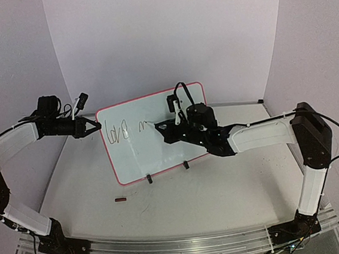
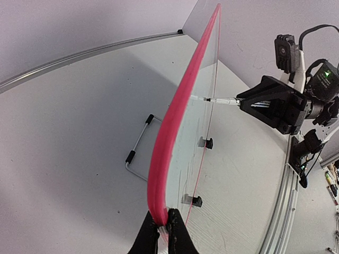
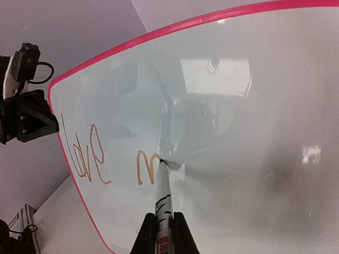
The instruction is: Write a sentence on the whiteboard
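Observation:
The whiteboard [image 1: 160, 155] stands tilted on the table, glossy white with a red-pink frame [image 2: 175, 121]. On it the sentence [image 3: 90, 156] reads "love" followed by an "m" [image 3: 145, 168] in thin strokes. My left gripper [image 1: 97, 127] is shut on the board's upper left frame edge, its black fingertips [image 2: 183, 233] pinching the pink rim. My right gripper [image 3: 164, 225] is shut on a white marker [image 3: 163, 193]. The marker's tip touches the board at the end of the "m". In the left wrist view the marker [image 2: 220, 100] meets the board side-on.
Two black clip feet [image 1: 148, 178] [image 1: 186, 164] hold the board's lower edge. A small dark red cap [image 1: 121, 199] lies on the table in front. A wire stand [image 2: 139, 143] sits behind the board. An aluminium rail [image 1: 181, 246] runs along the near edge.

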`<state>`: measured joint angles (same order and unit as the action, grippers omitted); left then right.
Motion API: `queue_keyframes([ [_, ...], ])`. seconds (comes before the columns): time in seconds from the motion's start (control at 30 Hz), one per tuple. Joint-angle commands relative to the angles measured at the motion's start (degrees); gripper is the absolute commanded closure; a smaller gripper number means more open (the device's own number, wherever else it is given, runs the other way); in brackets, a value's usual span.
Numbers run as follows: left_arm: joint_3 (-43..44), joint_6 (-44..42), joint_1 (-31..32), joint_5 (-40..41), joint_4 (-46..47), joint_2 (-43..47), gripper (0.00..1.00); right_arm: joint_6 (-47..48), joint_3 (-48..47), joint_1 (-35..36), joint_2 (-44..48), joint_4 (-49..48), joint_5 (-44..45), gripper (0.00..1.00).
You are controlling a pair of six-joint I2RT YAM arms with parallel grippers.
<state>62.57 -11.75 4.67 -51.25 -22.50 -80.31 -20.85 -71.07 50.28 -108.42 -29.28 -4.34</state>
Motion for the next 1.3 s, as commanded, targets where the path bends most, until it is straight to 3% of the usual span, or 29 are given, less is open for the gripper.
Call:
queue_keyframes([
  [0.0,1.67,-1.71,-0.03,3.13,-1.83,-0.72,1.00,-1.07,2.26,-0.75,1.28,1.47,3.48,1.00],
  [0.37,1.68,-1.80,-0.01,3.15,-1.86,-0.81,1.00,-1.71,4.24,-0.78,2.01,1.04,1.64,1.00],
  [0.73,1.60,-1.80,-0.05,3.17,-1.90,-0.60,1.00,-1.35,5.97,-0.78,8.89,-3.54,-5.46,1.00],
  [1.27,1.68,-1.74,-0.08,3.11,-1.93,-0.56,1.00,-3.37,3.05,-3.84,3.88,-3.68,-8.92,1.00],
])
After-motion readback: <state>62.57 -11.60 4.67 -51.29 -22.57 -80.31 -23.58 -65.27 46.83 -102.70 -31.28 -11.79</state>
